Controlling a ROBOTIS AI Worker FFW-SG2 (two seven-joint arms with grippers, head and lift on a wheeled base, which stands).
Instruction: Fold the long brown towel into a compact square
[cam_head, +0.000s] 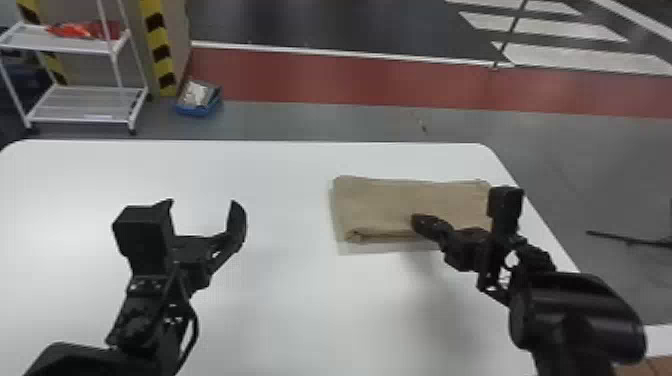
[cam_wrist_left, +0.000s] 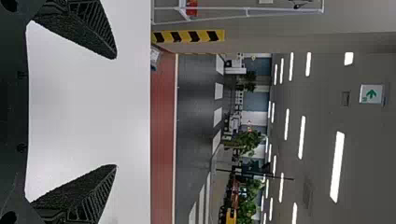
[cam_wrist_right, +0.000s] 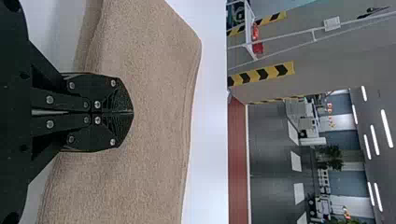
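Brown towel (cam_head: 395, 200) folded to a band, right of centre on the counter (cam_head: 280, 310). Right gripper (cam_wrist_right: 132, 112): jaws together, over towel. Left gripper (cam_head: 203, 202): jaws wide, left of frame. Risk: low sweep by closed jaws could drag top layer, skewing the fold.

Brown towel (cam_head: 390, 205), white table (cam_head: 280, 300), black claws.
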